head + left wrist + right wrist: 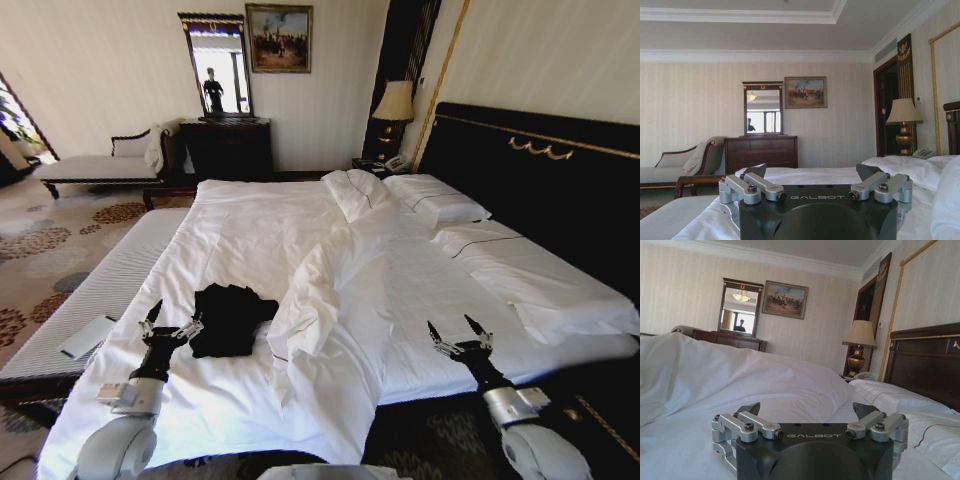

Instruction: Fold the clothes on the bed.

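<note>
where the black t-shirt (230, 318) lies, it is a crumpled heap on the near left part of the bed (250, 240), resting on the white sheet just beside the turned-back edge of the white duvet (340, 300), which is bunched in a long ridge running down the middle of the mattress. the left gripper (172, 322) hovers low at the shirt's left edge, very near it, with its two fingers spread apart and nothing between them; in the left wrist view the same gripper (811, 172) shows its dark fingertips wide apart over the sheet. the right gripper (458, 334) hangs over the near right side of the bed, well apart from the shirt on the far side of the duvet ridge, its fingers likewise splayed and empty, as the right wrist view (807, 410) confirms. pillows (400, 195) lie at the dark gold-trimmed headboard (540, 170). an unlit lamp (393, 105), a dark dresser (226, 148) with a mirror (217, 65), and a pale chaise lounge (95, 165) stand along the far wall.
</note>
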`<state>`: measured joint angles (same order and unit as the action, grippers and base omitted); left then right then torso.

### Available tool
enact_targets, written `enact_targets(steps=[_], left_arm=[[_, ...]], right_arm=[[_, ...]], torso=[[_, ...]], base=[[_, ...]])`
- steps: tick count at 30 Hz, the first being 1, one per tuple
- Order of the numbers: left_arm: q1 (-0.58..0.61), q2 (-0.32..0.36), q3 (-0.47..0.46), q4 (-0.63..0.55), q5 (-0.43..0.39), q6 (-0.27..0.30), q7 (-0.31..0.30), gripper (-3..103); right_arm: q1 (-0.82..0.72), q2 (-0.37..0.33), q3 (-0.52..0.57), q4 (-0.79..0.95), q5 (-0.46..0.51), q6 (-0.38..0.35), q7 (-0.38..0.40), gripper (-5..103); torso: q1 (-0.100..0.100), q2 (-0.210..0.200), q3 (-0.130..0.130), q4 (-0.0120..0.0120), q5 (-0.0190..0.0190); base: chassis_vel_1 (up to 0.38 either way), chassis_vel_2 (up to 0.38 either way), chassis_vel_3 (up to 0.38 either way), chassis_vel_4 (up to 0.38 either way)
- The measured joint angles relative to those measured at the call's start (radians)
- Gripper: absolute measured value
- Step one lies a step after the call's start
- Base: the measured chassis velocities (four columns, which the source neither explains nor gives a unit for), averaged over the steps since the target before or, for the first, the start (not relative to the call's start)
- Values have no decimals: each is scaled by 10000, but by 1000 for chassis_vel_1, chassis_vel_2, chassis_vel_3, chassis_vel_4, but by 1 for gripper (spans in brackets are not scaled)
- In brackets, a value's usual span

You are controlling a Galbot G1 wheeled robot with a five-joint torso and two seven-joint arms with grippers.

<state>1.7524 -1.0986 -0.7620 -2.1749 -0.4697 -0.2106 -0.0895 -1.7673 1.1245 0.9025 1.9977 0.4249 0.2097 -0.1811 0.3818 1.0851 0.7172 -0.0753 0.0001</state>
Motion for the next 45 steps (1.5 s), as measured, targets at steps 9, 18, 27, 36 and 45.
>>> enact_targets(steps=[9,18,27,36,45], left_arm=[[-13,0,-8,38,-18,-10,0,100],[-61,30,-5,-6,-48,12,-27,100],[-12,55,-35,-30,-50,9,-33,100],[58,35,-34,-71,-46,8,-47,100],[105,17,-69,-50,-22,2,-63,100]], right_arm=[[88,52,-16,-8,-16,-1,225,100],[19,57,-21,161,21,-14,325,100],[71,71,-26,365,-153,-111,686,100],[-13,180,-8,431,-295,-130,764,100],[-305,319,-64,1279,72,-278,873,100]], torso=[[11,-3,4,1,-2],[-21,13,-11,1,2],[12,-6,4,1,0],[-4,2,-2,-1,-5],[2,-1,1,-1,0]], base=[[-192,188,180,-212],[-30,59,42,-40],[-6,17,1,-13],[0,0,0,0],[15,-6,-10,5]])
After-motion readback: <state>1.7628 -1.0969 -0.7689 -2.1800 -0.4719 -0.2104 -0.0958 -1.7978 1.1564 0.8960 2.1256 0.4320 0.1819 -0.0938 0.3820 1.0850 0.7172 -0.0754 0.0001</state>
